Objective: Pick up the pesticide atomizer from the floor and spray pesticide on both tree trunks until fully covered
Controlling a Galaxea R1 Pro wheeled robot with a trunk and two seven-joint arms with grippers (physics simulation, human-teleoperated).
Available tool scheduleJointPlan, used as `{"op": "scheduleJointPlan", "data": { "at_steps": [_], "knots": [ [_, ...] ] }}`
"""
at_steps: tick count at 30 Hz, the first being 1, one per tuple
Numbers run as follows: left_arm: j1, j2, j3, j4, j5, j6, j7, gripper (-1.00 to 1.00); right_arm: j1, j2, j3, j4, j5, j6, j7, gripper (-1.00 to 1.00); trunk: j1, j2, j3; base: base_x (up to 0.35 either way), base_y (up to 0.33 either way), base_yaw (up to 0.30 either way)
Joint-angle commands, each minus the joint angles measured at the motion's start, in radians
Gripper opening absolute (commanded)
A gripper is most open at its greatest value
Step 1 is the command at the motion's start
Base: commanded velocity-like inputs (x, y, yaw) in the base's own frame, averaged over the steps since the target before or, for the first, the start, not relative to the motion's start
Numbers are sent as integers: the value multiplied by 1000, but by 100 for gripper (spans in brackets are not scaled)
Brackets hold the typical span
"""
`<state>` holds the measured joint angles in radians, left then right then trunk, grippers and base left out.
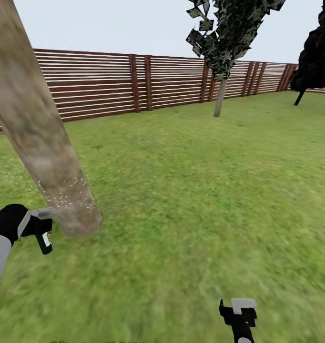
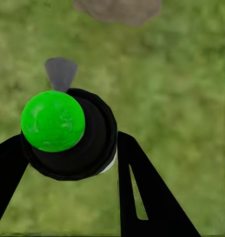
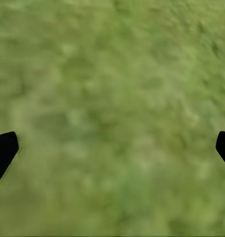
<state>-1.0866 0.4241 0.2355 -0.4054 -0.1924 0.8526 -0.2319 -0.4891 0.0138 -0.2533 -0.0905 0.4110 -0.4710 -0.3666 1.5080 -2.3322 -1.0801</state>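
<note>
My left gripper (image 1: 41,223) is shut on the pesticide atomizer (image 1: 44,242), a small dark bottle with a white label that hangs just left of the near tree trunk (image 1: 41,147). This thick grey-tan column leans up and to the left, and white specks dot its lower part (image 1: 62,194). In the left wrist view the atomizer (image 2: 67,133) is seen end-on: a black round body with a bright green disc, between the black fingers (image 2: 142,187). The trunk's base (image 2: 117,10) lies just beyond it. A second tree (image 1: 220,97) stands far off by the fence. My right gripper (image 1: 238,309) is open, low over the grass.
A brown slatted fence (image 1: 110,81) runs along the back of the lawn (image 1: 191,181). An all-black thin-stemmed tree (image 1: 315,57) stands at the far right. In the right wrist view, grass lies beneath the spread fingertips (image 3: 3,148).
</note>
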Motion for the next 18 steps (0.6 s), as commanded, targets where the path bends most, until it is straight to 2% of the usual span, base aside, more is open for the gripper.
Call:
{"op": "scheduleJointPlan", "data": {
  "at_steps": [1,4,7,9,11,14,16,18],
  "knots": [
    [-16,3,0,0,-2,18,-1,-100,0,0,0,0,0,0,0,100,0,0,0,0,0,277],
    [-94,-5,0,-14,0,50,1,-100,0,0,0,0,0,0,0,100,0,0,0,0,0,227],
    [-128,-13,0,-34,2,60,4,-100,0,-1,0,0,0,0,0,100,0,0,0,0,0,37],
    [-158,-16,-2,-42,1,109,5,-100,0,-1,0,0,0,0,0,100,0,0,0,0,0,2],
    [-163,-16,-8,-44,-1,116,5,-100,0,-1,0,0,0,0,0,100,0,0,0,0,0,0],
    [-155,-14,-99,-44,-2,125,3,-100,0,0,0,0,-1,0,1,100,0,0,0,179,0,0],
    [-153,-13,-119,-44,-2,126,3,-100,1,0,0,0,0,0,1,100,0,0,0,324,0,0],
    [-153,-12,-123,-43,-2,126,-1,-100,0,0,0,0,0,0,0,100,0,0,0,337,0,36]
  ]
}}
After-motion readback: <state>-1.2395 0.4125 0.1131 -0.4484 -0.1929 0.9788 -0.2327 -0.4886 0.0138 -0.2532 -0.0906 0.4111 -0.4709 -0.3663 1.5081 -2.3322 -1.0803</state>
